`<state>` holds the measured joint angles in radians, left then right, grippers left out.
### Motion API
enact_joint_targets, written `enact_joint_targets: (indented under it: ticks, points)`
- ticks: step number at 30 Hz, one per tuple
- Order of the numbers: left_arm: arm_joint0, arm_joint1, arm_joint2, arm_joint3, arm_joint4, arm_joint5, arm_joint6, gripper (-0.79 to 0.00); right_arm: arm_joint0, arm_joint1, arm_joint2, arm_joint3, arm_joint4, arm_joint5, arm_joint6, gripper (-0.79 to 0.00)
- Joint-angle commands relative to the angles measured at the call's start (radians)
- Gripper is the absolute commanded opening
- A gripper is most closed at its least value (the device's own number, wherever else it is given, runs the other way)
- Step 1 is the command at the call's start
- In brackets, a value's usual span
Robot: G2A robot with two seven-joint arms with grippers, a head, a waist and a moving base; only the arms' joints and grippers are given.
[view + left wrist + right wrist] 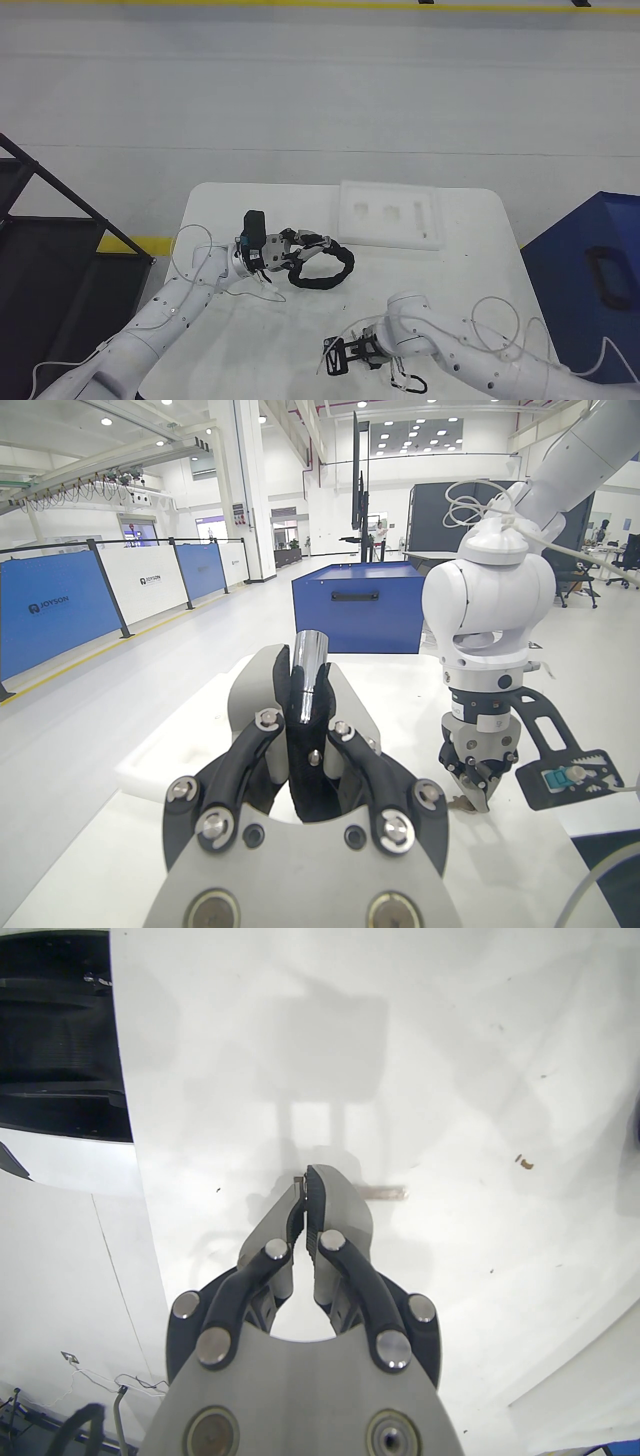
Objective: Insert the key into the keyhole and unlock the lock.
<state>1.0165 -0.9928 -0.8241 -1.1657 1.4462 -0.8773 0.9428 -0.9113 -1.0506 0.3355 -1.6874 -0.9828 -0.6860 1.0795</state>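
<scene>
White table (470, 290): lock (309, 640) is clamped by left gripper (305, 680); its cable loop (347, 262) is shown mid-frame from above. Key (385, 1192) is pinched shut in right gripper (304, 1188), wrist-frame centre.

And there's the silver metal lock cylinder (309, 660) flashing a mirror-bright chrome polish above its matt black cable sleeve (300, 780), while the thin dull brownish metal key (387, 1193) shows barely any shine against the smooth, softly sheeny white tabletop (450, 1053).

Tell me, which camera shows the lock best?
Top view: the whole lock shows, a black loop with one end in the left gripper. Left wrist view gives its shiny end up close. Right wrist view faces the key.
</scene>
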Motion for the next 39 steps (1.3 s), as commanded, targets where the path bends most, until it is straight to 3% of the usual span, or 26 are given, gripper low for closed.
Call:
enact_joint_targets:
  ticks: [1,9,19,29,39]
  points:
    - [0.000,0.000,0.000,0.000,0.000,0.000,0.000,-0.785,0.002,0.000,0.005,-0.011,-0.004,0.008,0.002,-0.785]
    - [0.000,0.000,0.000,0.000,0.000,0.000,0.000,-0.785,-0.017,0.028,0.098,-0.116,0.077,0.052,-0.058,-0.785]
    - [0.000,0.000,0.000,0.000,0.000,0.000,0.000,-0.785,-0.111,0.138,0.404,-0.252,0.194,0.076,-0.073,-0.785]
    - [0.000,0.000,0.000,0.000,0.000,0.000,0.000,-0.785,-0.136,0.190,0.660,-0.168,0.250,0.118,-0.112,-0.785]
    - [0.000,0.000,0.000,0.000,0.000,0.000,0.000,-0.785,-0.064,0.181,0.668,-0.055,0.188,0.270,-0.036,-0.785]
